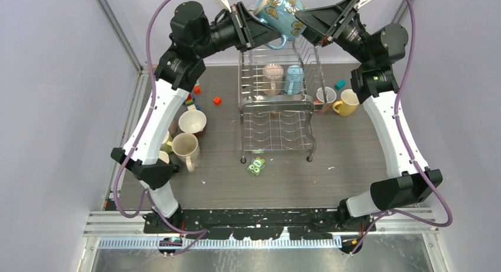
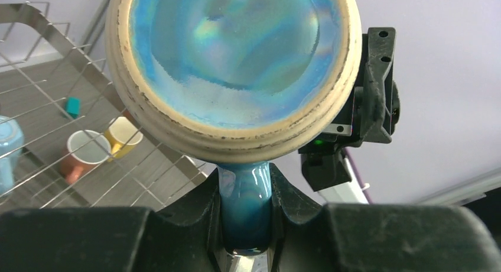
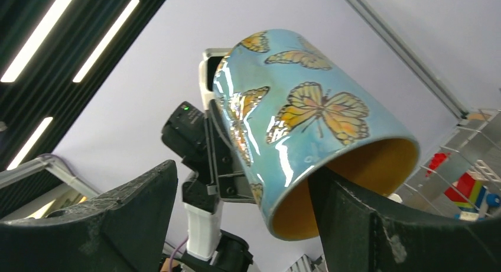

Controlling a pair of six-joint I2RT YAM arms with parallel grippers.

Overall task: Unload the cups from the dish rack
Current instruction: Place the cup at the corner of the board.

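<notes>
High over the dish rack hangs a light blue cup with orange butterflies, tilted. My left gripper is shut on its handle, and the cup's glazed base fills the left wrist view. My right gripper is open. One of its fingers reaches into the cup's yellow mouth. Its other finger stands well clear of the cup's wall. A pale pink cup and a light blue cup sit in the rack's upper tier.
Right of the rack stand a salmon cup and a yellow cup. Left of it are a dark red cup and a cream cup. A green packet lies in front, toy blocks behind.
</notes>
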